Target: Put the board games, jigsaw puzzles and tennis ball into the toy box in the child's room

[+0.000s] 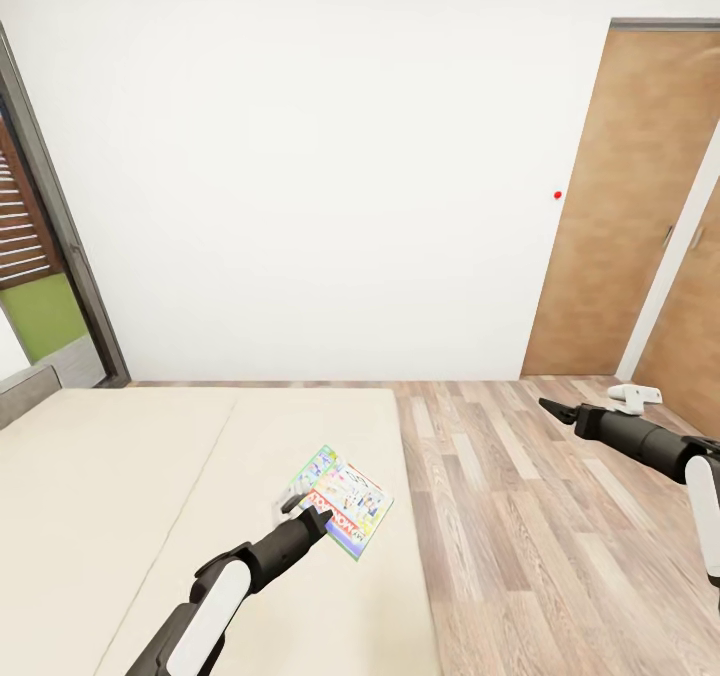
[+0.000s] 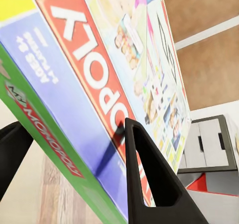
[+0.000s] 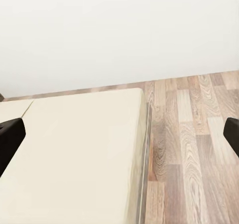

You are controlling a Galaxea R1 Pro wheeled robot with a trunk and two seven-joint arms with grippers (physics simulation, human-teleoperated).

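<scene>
Board game [image 1: 344,497], a green Monopoly box, sits over the bed [image 1: 120,496] near its right edge, long axis running near-right; left end effector [image 1: 305,512] grips its near-left edge. Right end effector [image 1: 549,407] hangs spread, empty, over floor [image 1: 520,556], far right.
</scene>
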